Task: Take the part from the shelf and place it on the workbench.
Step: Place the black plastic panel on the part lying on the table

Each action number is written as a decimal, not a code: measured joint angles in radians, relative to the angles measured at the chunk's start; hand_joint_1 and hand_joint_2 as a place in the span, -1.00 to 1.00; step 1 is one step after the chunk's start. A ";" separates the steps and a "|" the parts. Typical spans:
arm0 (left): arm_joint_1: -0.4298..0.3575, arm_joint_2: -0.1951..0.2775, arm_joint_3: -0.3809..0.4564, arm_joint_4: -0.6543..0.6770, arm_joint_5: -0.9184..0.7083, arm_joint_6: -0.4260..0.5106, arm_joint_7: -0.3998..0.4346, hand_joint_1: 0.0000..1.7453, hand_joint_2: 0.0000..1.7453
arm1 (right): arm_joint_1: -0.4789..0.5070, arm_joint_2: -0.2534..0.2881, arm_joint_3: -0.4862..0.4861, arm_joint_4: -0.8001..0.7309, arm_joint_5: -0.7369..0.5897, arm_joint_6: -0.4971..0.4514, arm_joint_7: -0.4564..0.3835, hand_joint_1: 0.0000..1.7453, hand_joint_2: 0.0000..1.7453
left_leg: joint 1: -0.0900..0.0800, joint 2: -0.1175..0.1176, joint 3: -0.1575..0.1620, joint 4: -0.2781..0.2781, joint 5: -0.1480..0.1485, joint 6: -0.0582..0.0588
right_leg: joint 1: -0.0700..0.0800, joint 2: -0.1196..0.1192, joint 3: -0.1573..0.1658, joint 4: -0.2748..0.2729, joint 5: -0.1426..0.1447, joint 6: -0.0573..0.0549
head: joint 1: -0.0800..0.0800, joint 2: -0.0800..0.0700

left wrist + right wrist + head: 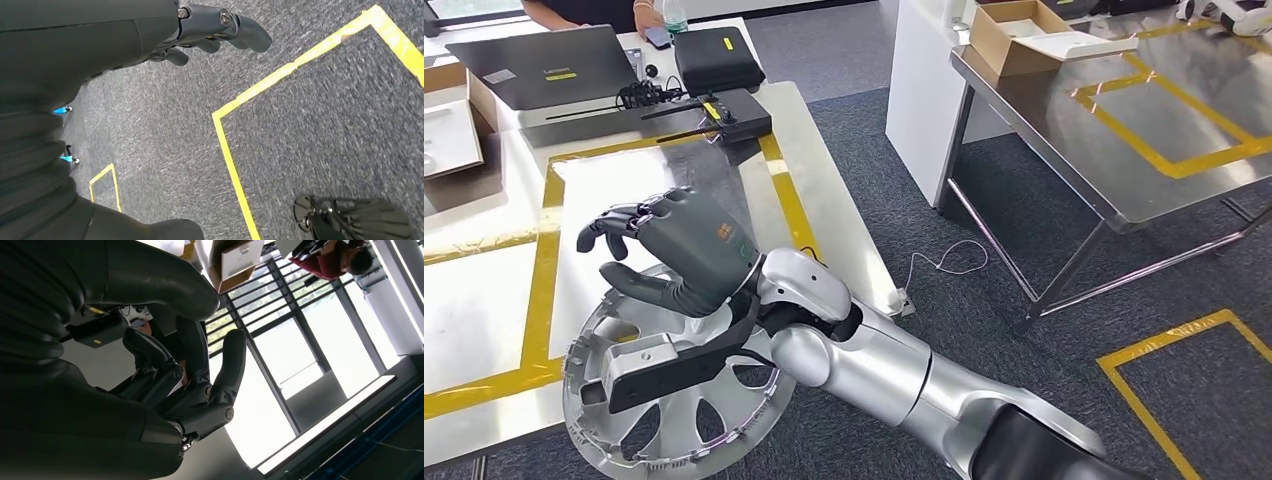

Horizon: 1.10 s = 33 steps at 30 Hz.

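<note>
1. Locate the right hand [679,250] in the head view at about 9 o'clock, over the steel workbench [484,300]. Its fingers [614,222] are spread and loosely curled, and nothing lies between them.
2. Confirm this in the right wrist view: the dark fingers [200,375] stand apart and close on nothing.
3. Find the part, a silver wheel cover [674,420], at 7 o'clock in the head view. It lies flat on the near edge of the workbench, partly overhanging it, directly under the right forearm [874,370].
4. You cannot tell whether the thumb touches the cover's rim.
5. Check the left hand [200,30] in the left wrist view. It hangs over grey carpet [310,140] marked with yellow tape; its fingers [245,32] are slightly curled, apart, and hold nothing.
6. Note an open laptop [544,65] and a black case [716,58] at 11 o'clock on the workbench.
</note>
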 joint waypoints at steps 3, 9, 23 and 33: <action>0.000 0.000 0.006 0.000 0.000 0.003 0.000 -1.00 1.00 | 0.000 0.000 -0.001 -0.001 -0.006 0.001 0.002 1.00 1.00 | -0.001 0.000 0.000 0.000 -0.001 0.005 | -0.001 0.000 0.003 -0.006 0.003 0.007 | 0.000 0.000; -0.002 0.000 0.008 0.000 -0.013 0.003 0.015 -1.00 1.00 | 0.000 0.000 -0.002 -0.001 -0.013 0.002 0.006 1.00 1.00 | -0.003 0.000 0.000 0.000 -0.001 0.008 | -0.005 0.000 0.005 -0.011 0.004 0.040 | 0.000 0.000; -0.004 0.000 0.011 0.000 -0.010 -0.008 0.025 -1.00 -1.00 | -0.002 0.000 -0.002 -0.001 -0.014 0.006 0.020 -1.00 -1.00 | -0.001 0.000 0.003 -0.006 0.004 0.001 | -0.003 0.000 0.003 -0.010 0.005 0.041 | 0.000 0.000; -0.004 0.005 0.015 0.001 -0.014 -0.008 0.023 -1.00 -1.00 | -0.007 0.000 -0.002 -0.001 -0.028 0.003 0.020 -1.00 -1.00 | -0.001 0.000 0.004 -0.009 0.005 0.000 | -0.003 0.000 0.003 -0.010 0.004 0.038 | 0.000 0.000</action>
